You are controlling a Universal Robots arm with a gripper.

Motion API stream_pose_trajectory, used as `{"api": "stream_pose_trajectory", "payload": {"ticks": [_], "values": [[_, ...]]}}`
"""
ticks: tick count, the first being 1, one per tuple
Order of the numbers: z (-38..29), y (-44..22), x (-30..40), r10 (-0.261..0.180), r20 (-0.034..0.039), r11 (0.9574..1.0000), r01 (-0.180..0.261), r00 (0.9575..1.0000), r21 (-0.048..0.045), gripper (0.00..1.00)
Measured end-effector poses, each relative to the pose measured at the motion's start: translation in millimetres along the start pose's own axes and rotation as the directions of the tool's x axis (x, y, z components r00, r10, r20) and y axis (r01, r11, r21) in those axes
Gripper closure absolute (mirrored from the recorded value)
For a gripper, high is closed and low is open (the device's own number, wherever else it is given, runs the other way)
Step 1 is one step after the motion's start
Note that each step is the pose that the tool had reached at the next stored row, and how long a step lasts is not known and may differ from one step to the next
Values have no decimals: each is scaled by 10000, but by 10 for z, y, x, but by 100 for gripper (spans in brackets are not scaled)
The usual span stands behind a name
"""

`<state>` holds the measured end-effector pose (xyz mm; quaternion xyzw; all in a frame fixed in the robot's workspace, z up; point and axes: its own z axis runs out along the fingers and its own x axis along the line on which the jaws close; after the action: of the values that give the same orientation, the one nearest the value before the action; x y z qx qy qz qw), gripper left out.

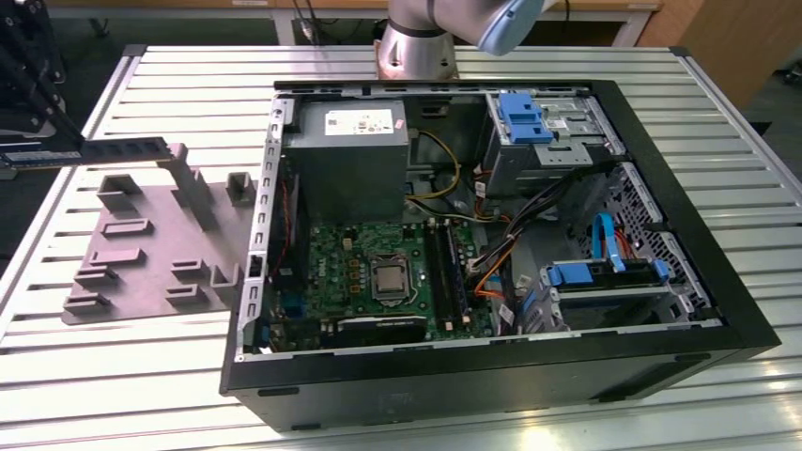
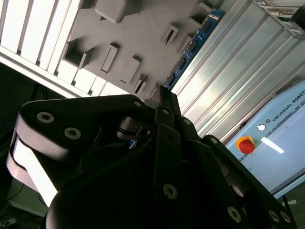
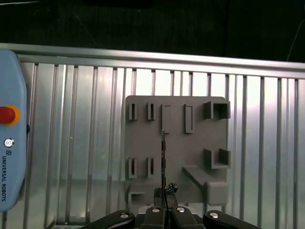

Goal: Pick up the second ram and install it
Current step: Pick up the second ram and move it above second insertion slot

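Observation:
My gripper (image 1: 56, 150) hangs at the exterior view's far left, above the far end of the grey plastic tray (image 1: 150, 272). It is shut on the middle of the second ram (image 1: 123, 150), a long thin dark stick held level above the tray. In the first wrist view the ram (image 3: 163, 157) shows edge-on, running out from my gripper (image 3: 165, 192) over the tray (image 3: 190, 157). The second wrist view shows its row of black chips (image 2: 190, 47) beyond my closed gripper (image 2: 159, 102).
The open computer case (image 1: 701, 310) lies at the exterior view's right of the tray, with the green board (image 1: 351, 263), its long black slots (image 1: 441, 268) and the grey power-supply box (image 1: 348, 155) inside. The arm's base (image 1: 420, 47) stands behind the case. Everything rests on a slatted metal table (image 1: 126, 376).

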<state>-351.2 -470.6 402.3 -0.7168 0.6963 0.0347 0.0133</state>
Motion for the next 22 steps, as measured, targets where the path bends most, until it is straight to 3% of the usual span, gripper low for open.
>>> {"api": "stream_pose_trajectory", "payload": {"ticks": [22], "values": [[-7, -223, 6, 0, 0, 10000, 0, 10000, 0, 89]]}}
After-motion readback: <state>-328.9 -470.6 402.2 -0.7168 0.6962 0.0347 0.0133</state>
